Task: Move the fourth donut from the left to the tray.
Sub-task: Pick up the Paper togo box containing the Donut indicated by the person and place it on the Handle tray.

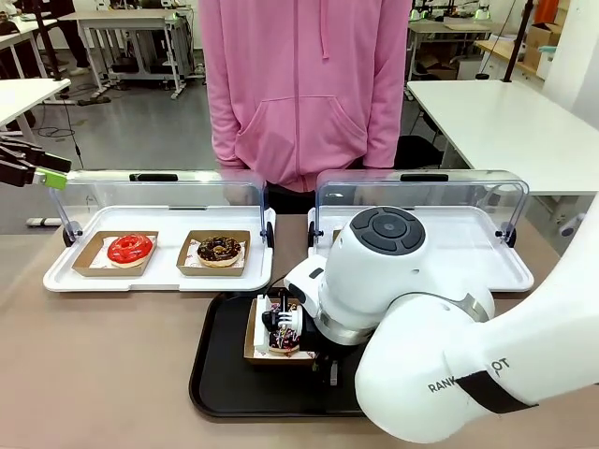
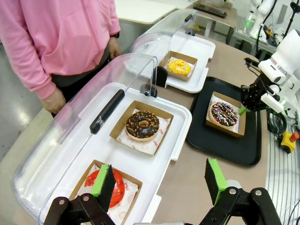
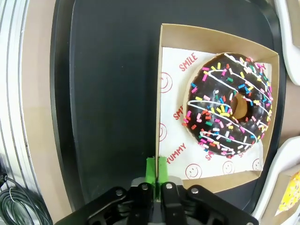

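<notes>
Basically placement is looking done, release is what's left.

Front view: right arm is filling the lower right, its right gripper (image 1: 284, 329) reaching down at lower centre onto the holder (image 1: 255, 339) carrying the donut (image 1: 282, 341). Holder is sitting inside the tray (image 1: 220, 374), left part of it. Two white trays (image 1: 159, 276) with lids up are lying behind; red donut (image 1: 130, 249) and crumb donut (image 1: 220, 250) in the left one. Left gripper (image 1: 42, 174) is hanging at the left edge, away from everything. Person is standing at the far side.

Left wrist view: left gripper (image 2: 157, 180) at the bottom, green pads (image 2: 104, 180) standing wide apart with nothing between. Donut (image 2: 223, 114) in its holder is resting on the tray (image 2: 220, 145) at right centre, right gripper (image 2: 246, 104) at the holder's edge. Yellow donut (image 2: 179, 67) is sitting further up.

Right wrist view: right gripper (image 3: 158, 171) at bottom centre, pads pinched together on the holder's (image 3: 158, 93) thin cardboard wall. Donut (image 3: 230, 104) is lying upper right, holder flat on the tray (image 3: 108, 93).

Judging: move is nearly finished; opening up and pulling back is remaining.
</notes>
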Controlling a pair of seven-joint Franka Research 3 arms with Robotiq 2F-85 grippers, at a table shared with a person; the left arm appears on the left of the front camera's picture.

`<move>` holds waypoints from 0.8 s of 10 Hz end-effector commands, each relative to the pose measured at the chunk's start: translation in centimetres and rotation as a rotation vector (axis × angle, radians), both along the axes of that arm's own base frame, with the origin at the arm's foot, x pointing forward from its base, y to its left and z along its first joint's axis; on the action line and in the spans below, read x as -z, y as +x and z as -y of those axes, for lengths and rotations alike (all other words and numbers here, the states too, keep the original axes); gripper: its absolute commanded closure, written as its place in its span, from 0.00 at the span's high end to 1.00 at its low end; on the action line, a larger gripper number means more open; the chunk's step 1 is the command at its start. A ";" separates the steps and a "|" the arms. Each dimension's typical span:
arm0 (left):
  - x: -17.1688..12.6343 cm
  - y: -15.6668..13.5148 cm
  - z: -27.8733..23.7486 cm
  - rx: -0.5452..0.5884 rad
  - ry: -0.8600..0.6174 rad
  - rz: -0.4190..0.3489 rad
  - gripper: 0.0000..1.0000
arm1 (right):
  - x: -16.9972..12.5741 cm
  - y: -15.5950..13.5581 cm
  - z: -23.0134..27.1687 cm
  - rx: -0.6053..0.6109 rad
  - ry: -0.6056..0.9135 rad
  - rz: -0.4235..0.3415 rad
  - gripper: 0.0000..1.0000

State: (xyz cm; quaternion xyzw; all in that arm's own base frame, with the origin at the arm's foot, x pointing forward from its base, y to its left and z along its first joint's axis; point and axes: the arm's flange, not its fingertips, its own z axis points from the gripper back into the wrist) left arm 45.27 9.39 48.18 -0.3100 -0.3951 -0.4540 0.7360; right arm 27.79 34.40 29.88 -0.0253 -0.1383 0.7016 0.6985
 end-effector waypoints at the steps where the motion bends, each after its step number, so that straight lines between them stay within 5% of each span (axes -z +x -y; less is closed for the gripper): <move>1: -0.1 -0.1 0.1 0.002 -0.008 -0.001 1.00 | 1.2 -4.3 6.1 0.009 0.027 0.010 0.57; 2: -0.1 -0.1 0.1 0.002 -0.008 -0.001 1.00 | 0.6 -4.3 6.2 0.015 0.035 0.007 1.00; 3: -0.1 -0.1 0.1 0.002 -0.008 -0.001 1.00 | -0.5 -4.4 6.4 0.018 0.050 0.008 0.61; 4: -0.1 -0.1 0.1 0.002 -0.008 -0.001 1.00 | -1.8 -4.8 6.7 0.006 0.075 0.001 1.00; 8: -0.1 -0.1 0.1 0.002 -0.008 -0.001 1.00 | -6.2 -5.7 7.3 -0.012 0.104 0.009 1.00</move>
